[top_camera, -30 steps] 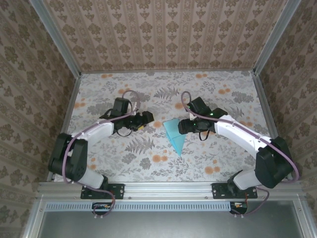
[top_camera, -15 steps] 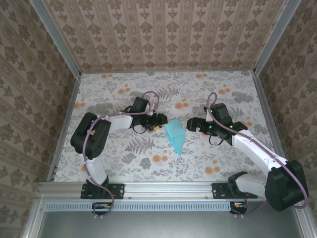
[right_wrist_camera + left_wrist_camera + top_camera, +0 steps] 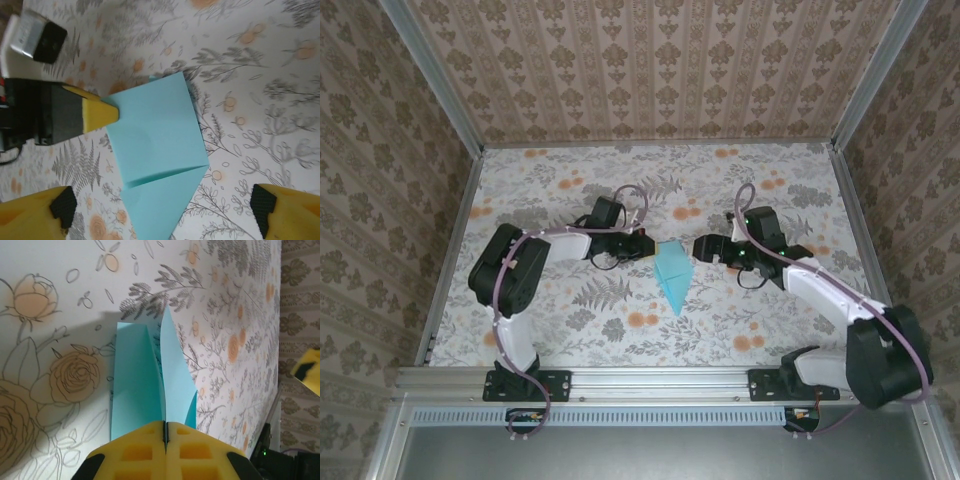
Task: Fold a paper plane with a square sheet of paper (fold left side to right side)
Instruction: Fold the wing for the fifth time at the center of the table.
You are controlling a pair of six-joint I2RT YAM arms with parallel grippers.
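Your left pincer [image 3: 165, 434] pinched a raised flap of the paper plane [image 3: 135, 385], which lay just ahead of your spread right pincer [image 3: 162, 205]; pulling it across unpinned could drag it askew.

No text or label legible, it seems.

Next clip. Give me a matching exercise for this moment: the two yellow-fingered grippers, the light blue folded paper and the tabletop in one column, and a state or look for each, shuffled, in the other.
1. left gripper, yellow fingers
2. right gripper, yellow fingers
3. light blue folded paper
4. tabletop

A. floral print
B. open wide
C. lies between the grippers, pointed tip toward the near edge
D. shut, tips at the paper's edge

Pairs: 1-D, 2-B, 3-C, 4-A
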